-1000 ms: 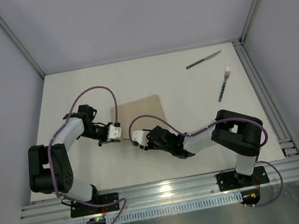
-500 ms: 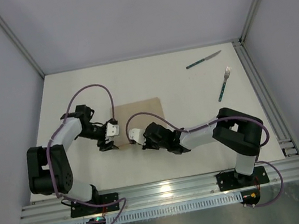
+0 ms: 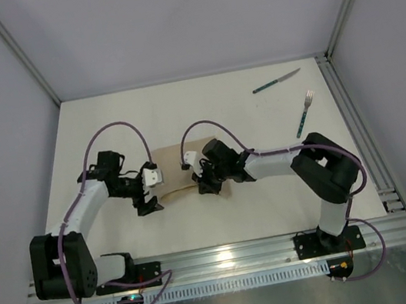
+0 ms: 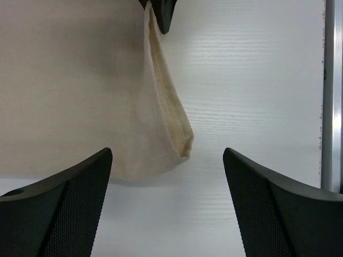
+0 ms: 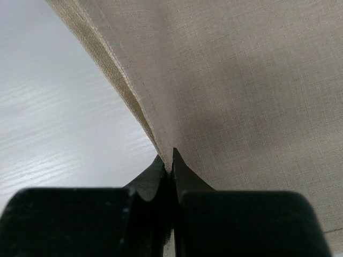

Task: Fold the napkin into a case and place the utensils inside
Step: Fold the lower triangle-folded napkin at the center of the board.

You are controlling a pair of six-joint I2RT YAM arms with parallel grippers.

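The beige napkin lies on the white table between my two grippers. My right gripper is shut on the napkin's near edge and holds that edge up off the table, so the cloth hangs in a fold. In the left wrist view the lifted fold sags down from the right gripper's fingertips. My left gripper stands open just off the napkin's near left corner, nothing between its fingers. The knife and fork lie at the far right, apart from the napkin.
A metal rail runs along the table's right edge and another along the near edge by the arm bases. Grey walls close off the left, far and right sides.
The left gripper has opened, let go of the napkin and drawn back a little. The right gripper has shut on the napkin's near edge, and it has turned almost in place.
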